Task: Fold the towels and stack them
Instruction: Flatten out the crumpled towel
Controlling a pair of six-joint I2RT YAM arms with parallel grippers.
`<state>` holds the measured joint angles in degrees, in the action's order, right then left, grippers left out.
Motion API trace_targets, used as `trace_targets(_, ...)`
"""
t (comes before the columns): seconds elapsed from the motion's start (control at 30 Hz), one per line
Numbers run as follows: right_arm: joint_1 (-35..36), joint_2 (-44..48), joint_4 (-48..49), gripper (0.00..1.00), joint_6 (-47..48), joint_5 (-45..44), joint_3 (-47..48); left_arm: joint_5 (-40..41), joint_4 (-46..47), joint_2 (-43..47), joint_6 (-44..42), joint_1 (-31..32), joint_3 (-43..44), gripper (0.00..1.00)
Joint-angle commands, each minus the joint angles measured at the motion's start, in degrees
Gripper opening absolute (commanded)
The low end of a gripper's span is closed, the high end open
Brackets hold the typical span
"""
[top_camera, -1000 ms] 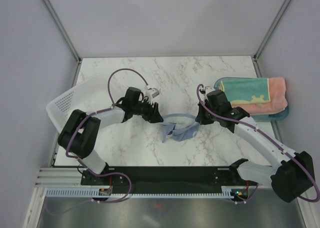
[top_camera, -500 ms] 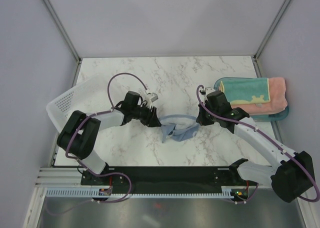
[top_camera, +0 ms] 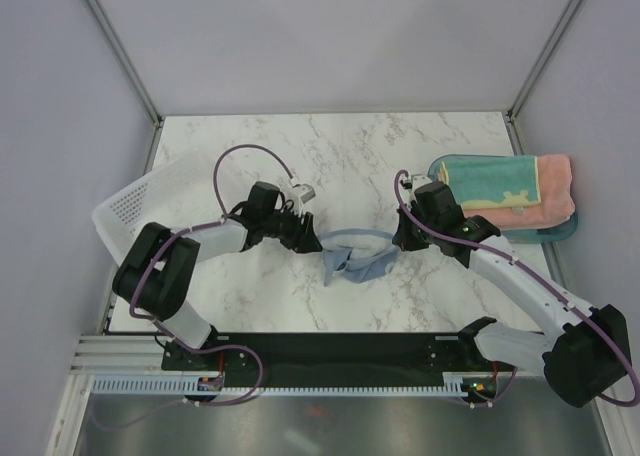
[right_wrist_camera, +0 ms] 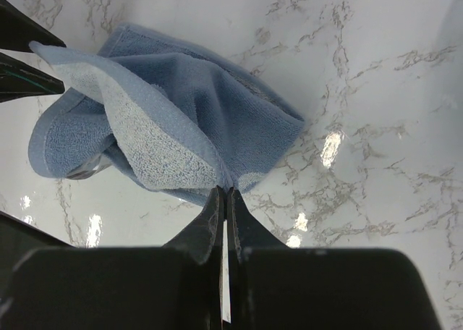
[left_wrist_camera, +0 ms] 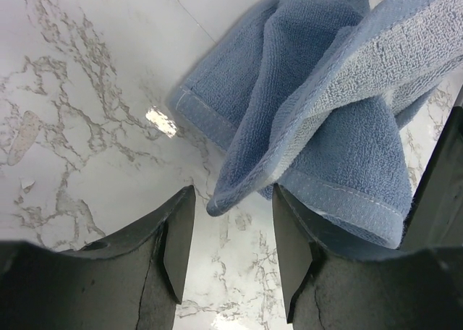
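Note:
A small blue-grey towel (top_camera: 355, 258) lies bunched on the marble table between my two grippers. My right gripper (right_wrist_camera: 225, 192) is shut on a lifted edge of the blue-grey towel (right_wrist_camera: 181, 120) and holds it above the table. My left gripper (left_wrist_camera: 233, 200) is open. A hanging corner of the towel (left_wrist_camera: 340, 91) dangles just in front of its gap, and neither finger presses it. In the top view the left gripper (top_camera: 308, 238) is at the towel's left end and the right gripper (top_camera: 400, 238) at its right end. A folded pale-yellow-and-teal towel (top_camera: 487, 181) rests on a folded salmon-pink towel (top_camera: 555, 191).
The two folded towels sit on a teal tray (top_camera: 562, 232) at the table's right edge. A white perforated basket (top_camera: 130, 208) lies tipped at the left edge. Grey walls close off three sides of the marble table (top_camera: 340, 151).
My left gripper has barely moved and is still at the towel's left end. The towel's upper edge hangs about as before between the grippers. The right arm has stayed put.

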<state>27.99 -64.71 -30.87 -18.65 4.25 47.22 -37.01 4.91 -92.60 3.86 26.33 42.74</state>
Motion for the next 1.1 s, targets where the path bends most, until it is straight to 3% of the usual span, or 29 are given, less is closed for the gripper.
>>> trace_targets(0.0,-0.13,1.16,0.46,0.0,0.37,0.14,-0.55,0.19,2.13,0.31,-1.13,-0.14,2.52,0.55)
trace_targets(0.1,-0.13,0.81,0.55,0.0,0.37,0.23,-0.46,-0.25,1.77,-0.74,-1.22,-0.14,3.57,0.54)
trace_targets(0.2,-0.13,0.55,0.64,0.0,0.46,0.41,-0.46,-1.83,1.77,-0.92,-1.05,-0.14,4.19,0.46)
trace_targets(0.3,-0.13,0.2,0.81,0.0,0.46,0.32,-0.38,-3.76,1.34,-0.92,-0.17,-0.14,4.72,0.2)
trace_targets(0.33,-0.13,0.02,0.81,0.0,0.37,0.15,0.15,-3.85,0.46,-0.83,-0.08,-0.14,5.15,0.05)
trace_targets(0.37,-0.04,-0.24,0.73,0.0,0.03,-0.2,0.85,-3.51,-0.59,-0.57,0.44,-0.14,5.59,0.02)
trace_targets(0.5,-0.04,-2.26,0.02,0.0,-2.26,-3.8,10.48,0.27,-5.42,2.76,2.38,-0.14,11.03,0.02)
trace_targets(0.57,-0.13,-3.93,-1.03,0.0,-2.26,-5.2,15.86,5.95,-11.38,4.96,2.65,0.04,14.54,0.02)
trace_targets(0.73,-0.13,-6.92,-0.33,0.0,2.64,-9.42,32.12,17.66,-22.73,12.86,2.21,0.22,30.62,0.02)
trace_targets(0.87,-0.13,-3.69,-2.25,0.0,5.46,-9.09,38.2,18.21,-32.22,18.49,2.03,0.3,41.17,0.02)
trace_targets(1.0,-0.13,1.5,-8.32,0.0,6.52,-6.9,39.54,15.75,-36.19,24.91,3.34,0.48,41.55,0.02)
trace_targets(1.07,-0.13,5.36,-8.41,0.0,6.61,-4.35,38.48,10.23,-36.46,27.81,5.44,0.48,39.45,0.02)
